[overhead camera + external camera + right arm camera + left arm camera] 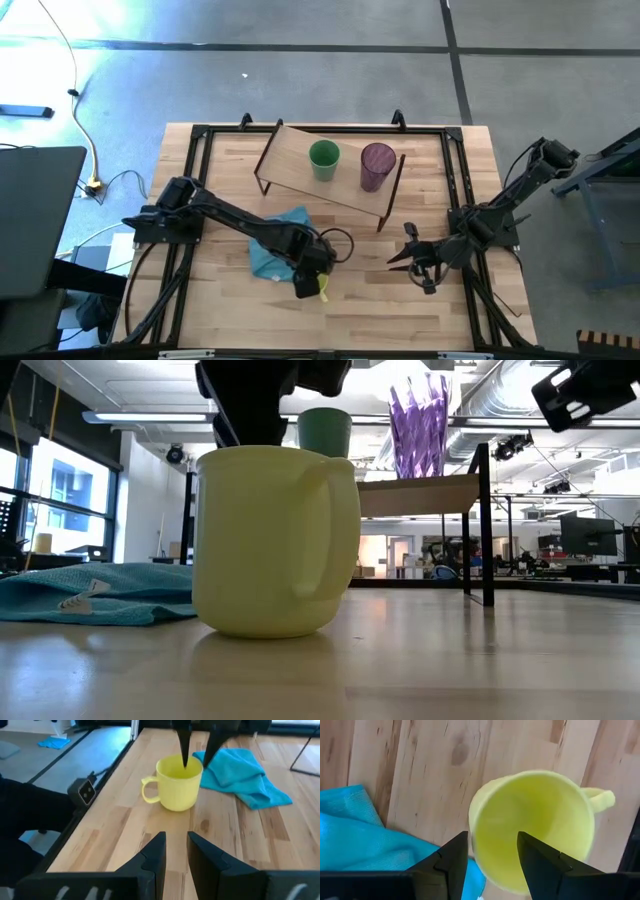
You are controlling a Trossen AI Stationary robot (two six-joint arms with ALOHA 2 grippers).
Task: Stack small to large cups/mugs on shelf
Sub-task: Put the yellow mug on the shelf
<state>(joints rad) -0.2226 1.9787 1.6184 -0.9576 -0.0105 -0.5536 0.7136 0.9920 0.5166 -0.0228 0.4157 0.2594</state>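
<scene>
Straddling the rim of the yellow mug at lower centre of the high view, the left gripper has its fingers parted, not yet closed, positioned for lifting toward the shelf; the right gripper waits nearby over the counter, fingers slightly open and empty.

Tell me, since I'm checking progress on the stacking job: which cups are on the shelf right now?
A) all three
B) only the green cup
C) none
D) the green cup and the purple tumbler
D: the green cup and purple tumbler stand side by side on the shelf, while the yellow mug sits on the table beside the blue cloth, under the left gripper.
</scene>
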